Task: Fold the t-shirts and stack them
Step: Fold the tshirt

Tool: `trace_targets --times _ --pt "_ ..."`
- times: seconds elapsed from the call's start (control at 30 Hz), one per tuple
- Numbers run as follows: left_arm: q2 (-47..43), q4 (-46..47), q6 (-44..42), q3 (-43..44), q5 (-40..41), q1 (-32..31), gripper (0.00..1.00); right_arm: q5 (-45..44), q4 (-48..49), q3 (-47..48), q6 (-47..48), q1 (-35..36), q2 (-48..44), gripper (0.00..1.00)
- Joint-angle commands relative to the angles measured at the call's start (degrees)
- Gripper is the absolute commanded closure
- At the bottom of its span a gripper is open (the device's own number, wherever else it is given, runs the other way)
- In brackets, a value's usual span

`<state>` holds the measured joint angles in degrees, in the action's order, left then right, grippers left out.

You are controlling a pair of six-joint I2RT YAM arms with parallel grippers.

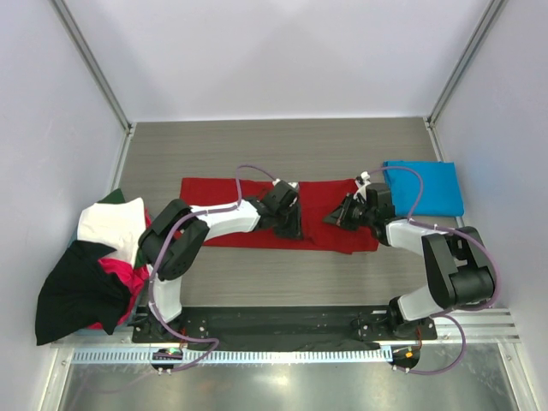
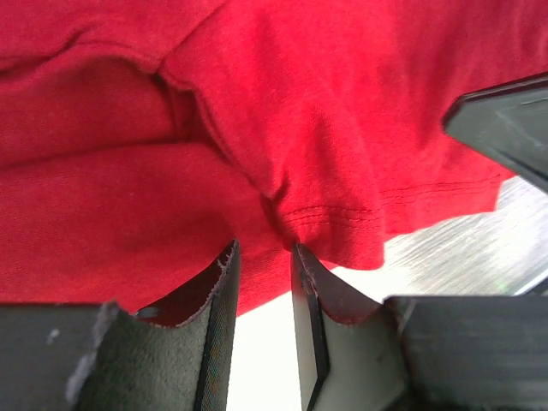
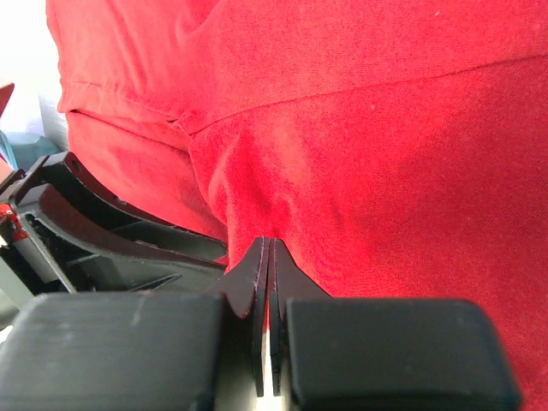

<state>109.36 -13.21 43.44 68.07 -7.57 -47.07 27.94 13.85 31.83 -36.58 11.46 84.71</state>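
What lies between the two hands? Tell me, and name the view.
A stretch of the red shirt spans the gap between the left hand and the right hand; the top view shows it.

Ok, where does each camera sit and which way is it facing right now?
Top external: above and behind the robot, looking down on the table; left arm, right arm, red t-shirt and blue t-shirt show.
Left wrist: on the left arm, looking along the left tool at red cloth; its fingers show, slightly apart.
Right wrist: on the right arm, looking along the right tool; its fingers are shut above red cloth.
Shared: all three see the red t-shirt.
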Motion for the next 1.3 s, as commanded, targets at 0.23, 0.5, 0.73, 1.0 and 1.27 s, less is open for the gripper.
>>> trace_targets --times 0.23,0.5,0.73,1.0,1.27 --pt "0.85 3.1 2.0 2.59 -3.14 0.31 0.68 2.11 6.45 -0.81 -0.51 0.31 2.04 0.97" --pt "2.61 4.42 2.7 3.2 -4.47 0.31 0.76 2.29 7.33 -1.42 -0.51 0.31 2.22 0.97" --pt "1.65 2.85 1.56 3.91 -4.21 0.31 1.0 1.85 7.07 -1.42 -0.25 0.31 3.45 0.98" --pt "-2.04 -3.66 -1.42 4.87 -1.57 0.31 1.0 -0.7 5.66 -1.07 0.37 0.4 5.91 0.99" --pt "-3.89 -5.6 -1.69 4.17 -0.86 0.31 1.0 -2.72 5.23 -1.78 1.07 0.4 6.17 0.99"
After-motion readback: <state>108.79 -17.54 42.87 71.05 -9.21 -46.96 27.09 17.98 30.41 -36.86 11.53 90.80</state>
